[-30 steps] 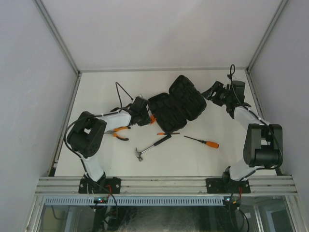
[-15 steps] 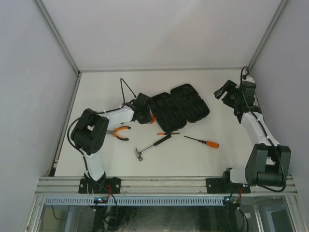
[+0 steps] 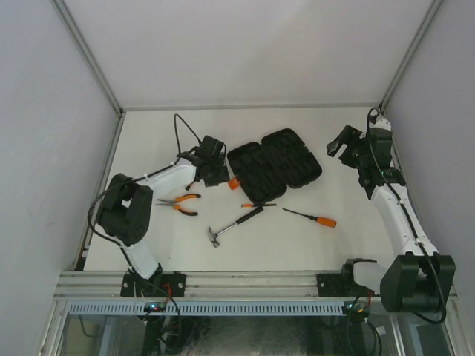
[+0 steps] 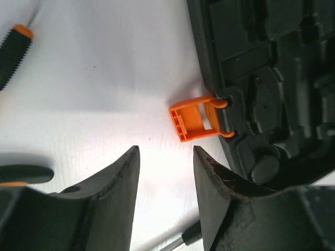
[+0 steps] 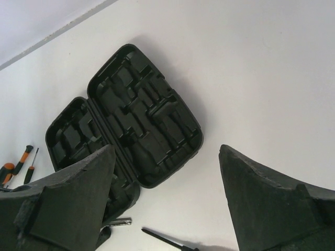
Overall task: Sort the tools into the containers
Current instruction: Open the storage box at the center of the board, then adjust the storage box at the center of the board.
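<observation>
The black tool case [image 3: 273, 165] lies open flat mid-table, moulded slots up, with its orange latch [image 3: 234, 182] on the left edge. My left gripper [image 3: 220, 176] is open and empty just left of the latch; in the left wrist view the latch [image 4: 196, 119] lies just beyond the gripper [image 4: 166, 157]. My right gripper [image 3: 338, 144] is open and empty, raised to the right of the case [image 5: 141, 120]. Orange-handled pliers [image 3: 180, 202], a hammer [image 3: 234, 222], a thin screwdriver [image 3: 258, 205] and an orange-handled screwdriver [image 3: 312, 216] lie in front of the case.
A black-and-orange screwdriver handle [image 4: 13, 49] shows at the left wrist view's upper left. Two more small screwdrivers [image 5: 21, 159] show left of the case in the right wrist view. Grey walls enclose the table on three sides.
The case lid dropped from tilted to flat open. My right gripper pulled back to the right, away from the lid. My left gripper backed off slightly up and to the left.
</observation>
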